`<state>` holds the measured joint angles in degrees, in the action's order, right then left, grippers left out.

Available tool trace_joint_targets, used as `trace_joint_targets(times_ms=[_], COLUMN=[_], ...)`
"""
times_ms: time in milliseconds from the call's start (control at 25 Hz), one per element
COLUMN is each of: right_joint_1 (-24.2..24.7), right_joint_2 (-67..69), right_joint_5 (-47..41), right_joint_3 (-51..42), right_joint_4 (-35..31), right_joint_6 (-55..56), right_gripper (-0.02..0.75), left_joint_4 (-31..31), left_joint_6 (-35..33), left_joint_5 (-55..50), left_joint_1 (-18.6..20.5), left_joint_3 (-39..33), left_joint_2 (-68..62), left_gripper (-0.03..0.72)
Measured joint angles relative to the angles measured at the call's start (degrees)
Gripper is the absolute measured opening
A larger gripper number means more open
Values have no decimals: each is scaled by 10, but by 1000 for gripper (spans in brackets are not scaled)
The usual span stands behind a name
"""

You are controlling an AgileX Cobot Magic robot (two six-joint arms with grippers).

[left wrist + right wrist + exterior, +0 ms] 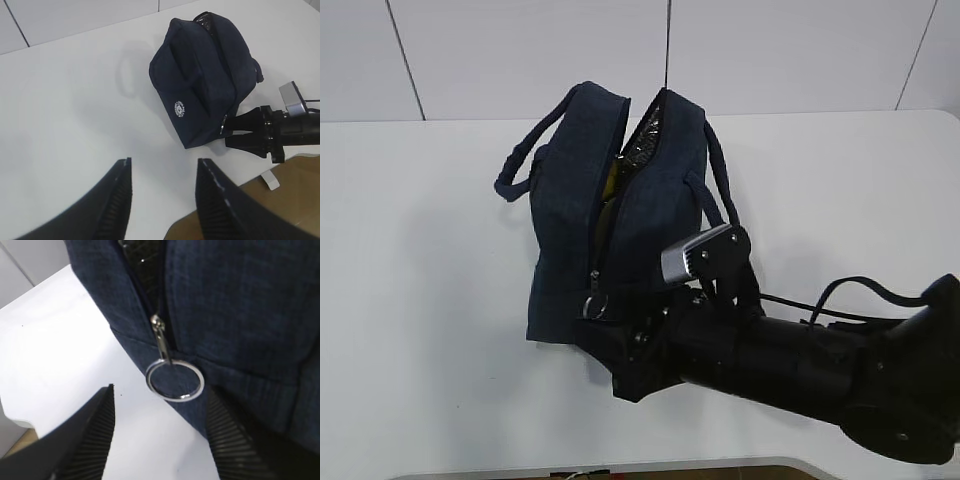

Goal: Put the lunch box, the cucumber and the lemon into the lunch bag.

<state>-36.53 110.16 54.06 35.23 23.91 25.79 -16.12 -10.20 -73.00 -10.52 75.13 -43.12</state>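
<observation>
The dark navy lunch bag (620,220) stands on the white table, its zip partly open with silver foil lining showing at the top. A sliver of yellow, probably the lemon (611,180), shows inside the opening. The lunch box and the cucumber are hidden or out of view. The metal ring pull (175,380) hangs at the zip's lower end. My right gripper (160,390) is open just below the ring, one finger on each side, not touching it; it also shows in the exterior view (588,335). My left gripper (162,167) is open and empty, far from the bag (200,75).
The white table (420,250) extends around the bag on all sides. Its front edge lies at the bottom of the exterior view. In the left wrist view the table edge and brown floor (295,200) are at the lower right.
</observation>
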Motion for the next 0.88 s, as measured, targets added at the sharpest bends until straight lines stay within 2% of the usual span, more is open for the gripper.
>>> trace_joint_targets(times_ms=[560, 880], right_joint_1=[0, 0], right_joint_2=[20, 21], right_joint_5=[-26, -27], right_joint_3=[54, 55], right_joint_4=[42, 16], right_joint_6=[11, 13], right_gripper=[463, 461], left_joint_4=[11, 12], left_joint_6=[0, 0], left_joint_5=[0, 0], left_joint_1=[0, 0], left_joint_3=[0, 0], left_joint_2=[0, 0], left_gripper=[305, 305])
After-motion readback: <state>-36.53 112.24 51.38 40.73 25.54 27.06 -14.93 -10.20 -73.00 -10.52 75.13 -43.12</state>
